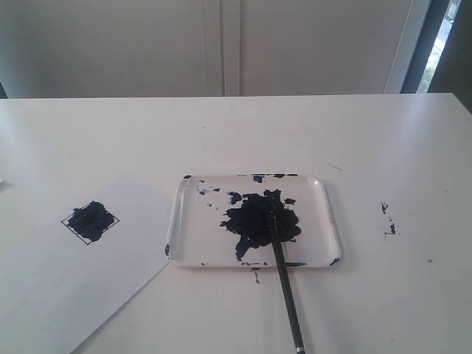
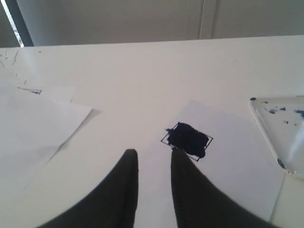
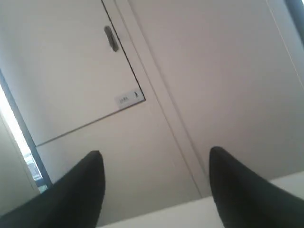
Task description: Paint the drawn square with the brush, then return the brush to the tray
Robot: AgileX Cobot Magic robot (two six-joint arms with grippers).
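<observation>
Drawn square (image 1: 90,222) painted, brush (image 1: 285,284) lying on the tray (image 1: 198,237), my left pincer (image 2: 153,153) and right pincer (image 3: 155,152) both spread, empty: I judge the task done.

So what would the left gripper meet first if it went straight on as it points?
Probably the grey wall panel behind the table, far ahead of the left gripper; depth is unclear.

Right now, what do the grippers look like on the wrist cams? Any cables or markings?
They look the same. The left gripper and the right gripper each show two plain matte black fingers, broad at the base and curving to narrow rounded tips. No cables, markings or arm links show in any view.
</observation>
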